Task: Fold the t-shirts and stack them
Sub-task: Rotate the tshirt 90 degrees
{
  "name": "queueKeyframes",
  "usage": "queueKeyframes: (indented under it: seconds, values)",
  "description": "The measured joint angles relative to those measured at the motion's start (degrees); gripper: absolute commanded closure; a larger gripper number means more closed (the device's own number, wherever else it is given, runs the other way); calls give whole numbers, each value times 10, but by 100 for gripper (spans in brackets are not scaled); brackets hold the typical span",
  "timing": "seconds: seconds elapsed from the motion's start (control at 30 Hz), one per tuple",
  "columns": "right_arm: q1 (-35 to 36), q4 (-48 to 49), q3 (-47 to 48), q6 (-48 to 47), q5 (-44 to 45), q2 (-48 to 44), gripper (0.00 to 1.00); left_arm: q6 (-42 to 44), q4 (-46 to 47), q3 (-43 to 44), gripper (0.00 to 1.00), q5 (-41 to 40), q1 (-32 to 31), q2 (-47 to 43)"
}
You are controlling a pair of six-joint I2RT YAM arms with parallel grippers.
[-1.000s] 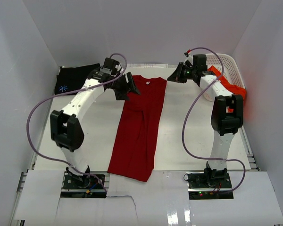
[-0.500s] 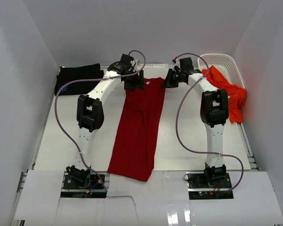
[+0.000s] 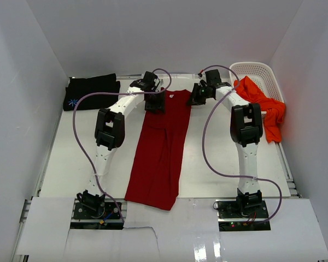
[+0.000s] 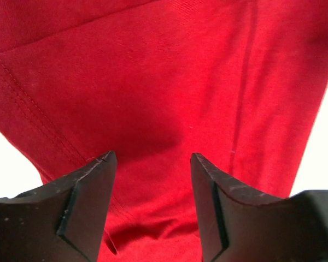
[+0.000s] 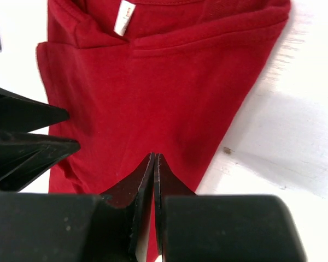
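Note:
The dark red t-shirt (image 3: pixel 161 147) lies as a long narrow strip down the middle of the table, collar end far. My left gripper (image 3: pixel 156 102) is open just above its far left corner; in the left wrist view (image 4: pixel 152 157) red cloth (image 4: pixel 153 82) fills the gap between the jaws. My right gripper (image 3: pixel 194 98) is shut and empty over the far right corner, its tips (image 5: pixel 154 155) above the red cloth (image 5: pixel 153 93). The black t-shirt (image 3: pixel 90 90) with a small blue print lies folded at the far left. The orange-red t-shirt (image 3: pixel 265 109) hangs over the basket.
The white slotted basket (image 3: pixel 259 71) stands at the far right corner. White walls close in the table on the left, back and right. The left gripper's fingers (image 5: pixel 27 139) show at the left edge of the right wrist view, close to my right gripper.
Both arms have come down to the collar end of the red shirt. The shirts have not moved.

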Motion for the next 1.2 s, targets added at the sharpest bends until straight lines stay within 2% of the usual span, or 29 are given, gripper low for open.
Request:
queueKeyframes:
  seconds: [0.07, 0.17, 0.27, 0.57, 0.93, 1.2]
  values:
    - [0, 0, 0, 0, 3, 5, 92, 1, 0, 0, 42, -6, 0, 9]
    - [0, 0, 0, 0, 10, 16, 92, 1, 4, 0, 60, -16, 0, 13]
    - [0, 0, -4, 0, 15, 22, 92, 3, 8, 0, 61, -24, 1, 16]
    - [4, 0, -6, 2, 16, 35, 92, -2, 11, 3, 56, -34, 5, 18]
    - [18, 28, 95, 25, -28, 110, 92, -37, 26, -1, 54, -25, 61, 20]
    - [29, 42, 170, 40, -52, 158, 88, -63, 33, -5, 50, -15, 104, 20]
